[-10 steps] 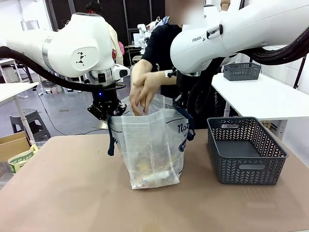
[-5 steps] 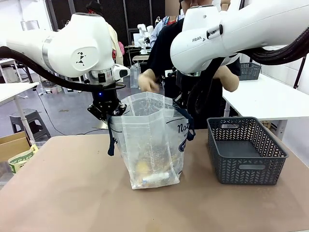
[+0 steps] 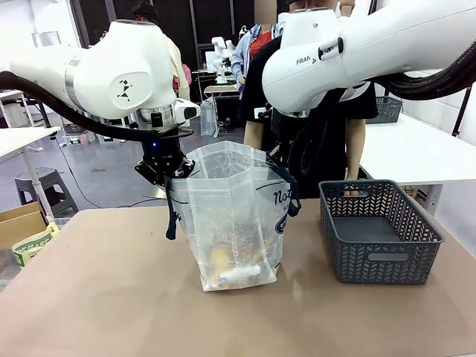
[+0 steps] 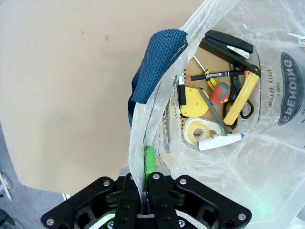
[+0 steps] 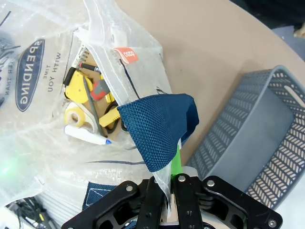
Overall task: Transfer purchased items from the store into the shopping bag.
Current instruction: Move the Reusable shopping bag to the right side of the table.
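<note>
The left fingers [image 4: 150, 160] are clenched on the rim of the shopping bag [image 3: 234, 223] beside one navy handle. The right fingers [image 5: 176, 160] pinch the opposite rim, so the mouth gapes at frame centre on the worktop [image 3: 111, 297]. The purchased items [image 4: 217, 109] lie at its bottom. The grey basket [image 3: 379, 230], lower right, looks bare inside, so loading seems nearly or fully done.

Lab-like workroom: white tables [image 3: 405, 152], grey floor [image 3: 104, 175], stool [image 3: 41, 182], black partitions [image 3: 167, 22].
</note>
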Available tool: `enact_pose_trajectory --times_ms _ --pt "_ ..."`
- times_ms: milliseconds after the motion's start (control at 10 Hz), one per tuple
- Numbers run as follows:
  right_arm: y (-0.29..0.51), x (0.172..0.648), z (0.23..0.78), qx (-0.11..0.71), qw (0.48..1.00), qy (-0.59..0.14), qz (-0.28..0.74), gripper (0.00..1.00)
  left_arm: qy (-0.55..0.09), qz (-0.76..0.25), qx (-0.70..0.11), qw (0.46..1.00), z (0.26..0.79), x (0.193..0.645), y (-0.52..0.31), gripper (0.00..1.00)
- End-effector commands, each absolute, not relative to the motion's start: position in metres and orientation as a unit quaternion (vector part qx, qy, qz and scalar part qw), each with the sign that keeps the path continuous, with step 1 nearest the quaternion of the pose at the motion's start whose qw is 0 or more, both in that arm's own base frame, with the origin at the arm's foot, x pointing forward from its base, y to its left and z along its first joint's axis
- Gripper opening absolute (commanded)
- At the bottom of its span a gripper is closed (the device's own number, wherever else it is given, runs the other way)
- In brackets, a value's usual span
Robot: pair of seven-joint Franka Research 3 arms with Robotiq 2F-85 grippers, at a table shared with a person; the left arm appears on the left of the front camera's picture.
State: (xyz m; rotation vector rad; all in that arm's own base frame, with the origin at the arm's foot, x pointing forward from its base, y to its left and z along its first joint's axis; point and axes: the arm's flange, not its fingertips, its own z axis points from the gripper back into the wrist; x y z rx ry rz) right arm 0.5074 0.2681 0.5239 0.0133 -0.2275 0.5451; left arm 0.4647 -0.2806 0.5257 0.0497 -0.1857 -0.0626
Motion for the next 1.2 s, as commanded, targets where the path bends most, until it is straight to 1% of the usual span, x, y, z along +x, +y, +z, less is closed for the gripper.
enact_pose_trajectory --times_ms 0,1100 --pt "0.2685 0.5085 0.5246 0.007 0.957 -0.111 0.27 0.0 -0.094 -0.031 0.025 0.995 0.5258 0.4646 -0.2801 0.0" --pt "0.2685 0.5085 0.5246 0.007 0.957 -0.111 0.27 0.0 -0.094 -0.031 0.025 0.995 0.5258 0.4646 -0.2801 0.0"
